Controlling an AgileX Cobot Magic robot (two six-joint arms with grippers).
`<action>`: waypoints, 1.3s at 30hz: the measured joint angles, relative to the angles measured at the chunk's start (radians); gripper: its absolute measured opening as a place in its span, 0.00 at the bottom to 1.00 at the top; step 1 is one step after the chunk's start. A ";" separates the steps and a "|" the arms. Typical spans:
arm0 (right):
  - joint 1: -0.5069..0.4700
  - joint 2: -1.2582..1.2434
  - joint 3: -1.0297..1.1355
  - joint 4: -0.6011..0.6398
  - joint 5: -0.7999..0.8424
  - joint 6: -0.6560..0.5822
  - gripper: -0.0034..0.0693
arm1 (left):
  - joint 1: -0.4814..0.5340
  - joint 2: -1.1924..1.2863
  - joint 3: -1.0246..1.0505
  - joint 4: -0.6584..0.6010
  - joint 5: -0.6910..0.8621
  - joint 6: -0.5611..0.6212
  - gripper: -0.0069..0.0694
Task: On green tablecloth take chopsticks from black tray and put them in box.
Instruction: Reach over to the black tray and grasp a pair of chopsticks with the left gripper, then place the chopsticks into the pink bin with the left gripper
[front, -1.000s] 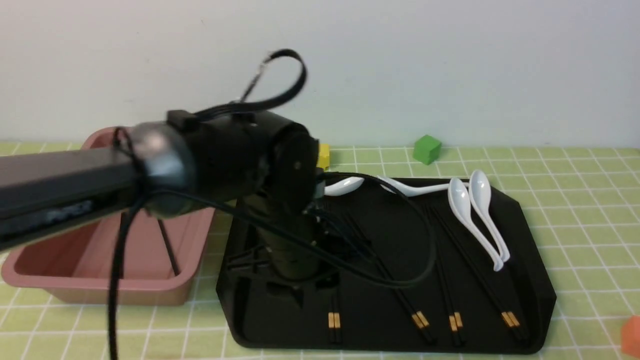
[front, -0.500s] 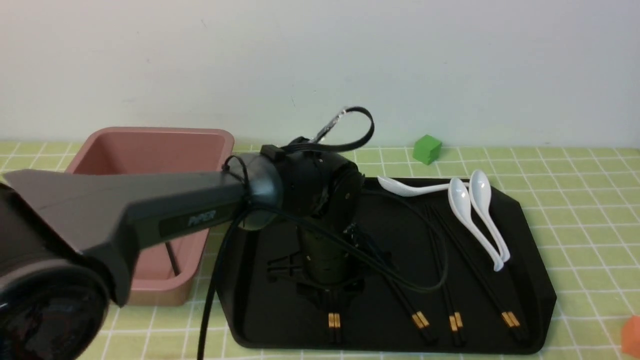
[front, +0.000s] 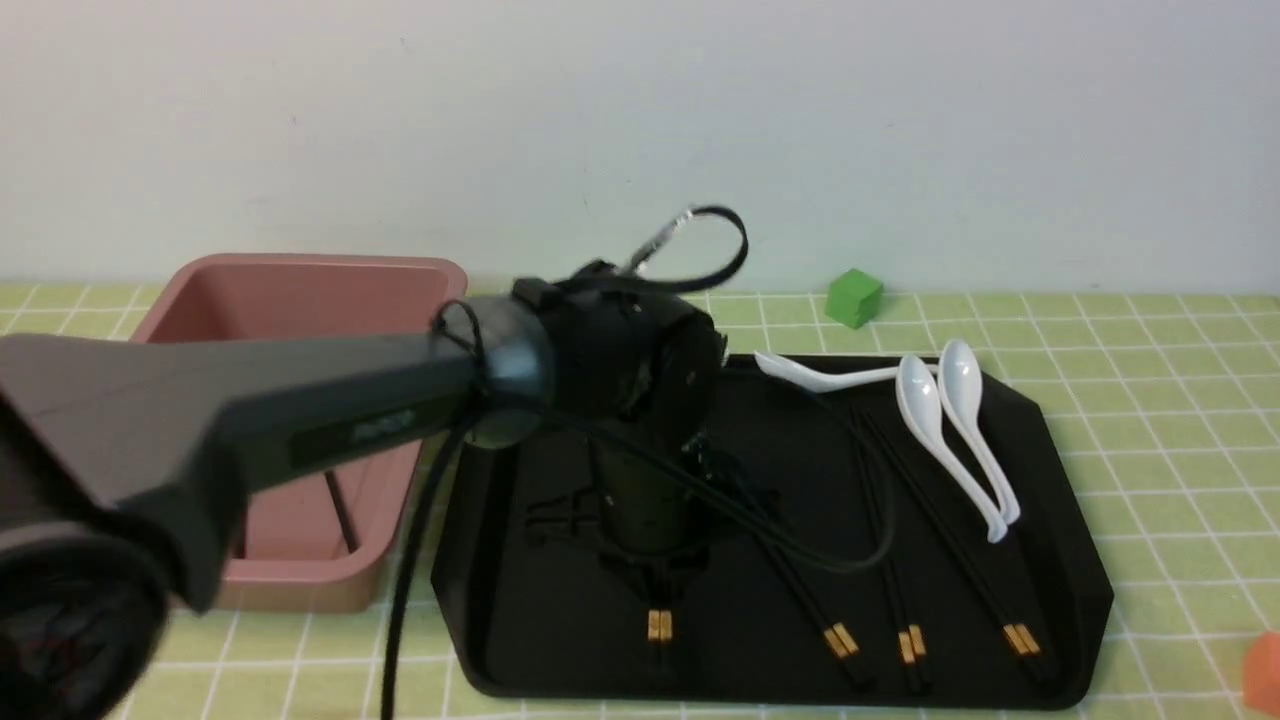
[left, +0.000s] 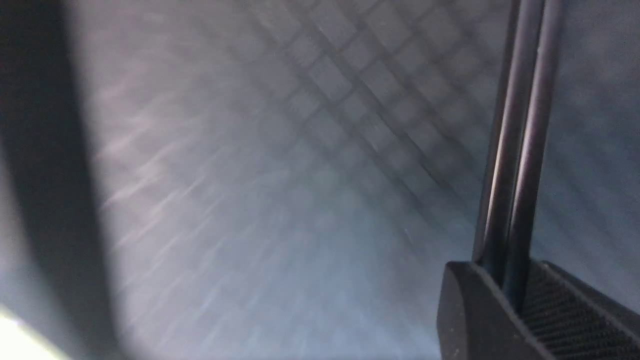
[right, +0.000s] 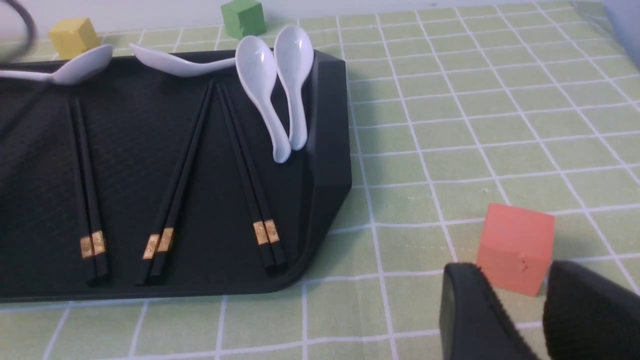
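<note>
Backed along the far edge of the table (front: 1150, 400) by a plain wall (front: 900, 130), pale grey-white and matt, marked only by a few faint specks. Tinted slightly warmer toward the far left corner, cooler toward the far right. Met at its foot by the green tablecloth (front: 1180, 330), spread flat out to the right edge. Lit softly and evenly, with weak, blurred shadows on the cloth. Glimpsed again in the right wrist view as a thin pale strip (right: 150, 10) above that same far edge.

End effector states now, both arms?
Left end effector: closed on a pair of chopsticks.
Right end effector: open, holding nothing.
</note>
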 joint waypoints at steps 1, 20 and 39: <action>0.000 0.000 0.000 0.000 0.000 0.000 0.38 | 0.000 -0.010 0.000 0.009 0.003 0.000 0.24; 0.000 0.000 0.000 0.000 0.000 0.000 0.38 | 0.500 -0.212 0.040 0.085 0.163 0.099 0.24; 0.000 0.000 0.000 0.000 0.000 0.000 0.38 | 0.507 -0.136 -0.005 0.117 0.219 0.280 0.31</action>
